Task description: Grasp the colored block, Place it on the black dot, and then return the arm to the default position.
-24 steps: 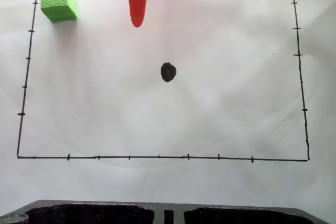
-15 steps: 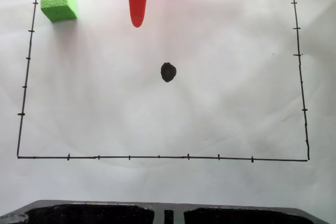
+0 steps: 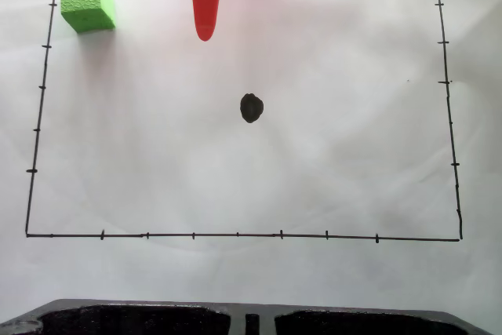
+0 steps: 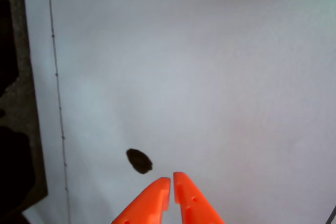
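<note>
Green block [image 3: 88, 2] looks like light, squashy foam with rough skin, likely grippy; pinch across opposite flat sides, mid-height. Gripper [image 4: 171, 180] clenched, empty, well apart from block.

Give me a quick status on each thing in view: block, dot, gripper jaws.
green foam block: upright on the paper in the top-left corner of the drawn frame in the fixed view, ungrasped, well apart from the dot.
black dot: uncovered, nothing on it.
gripper: jaws shut with only a thin slit between the tips, holding nothing, beside the dot in the wrist view.
</note>
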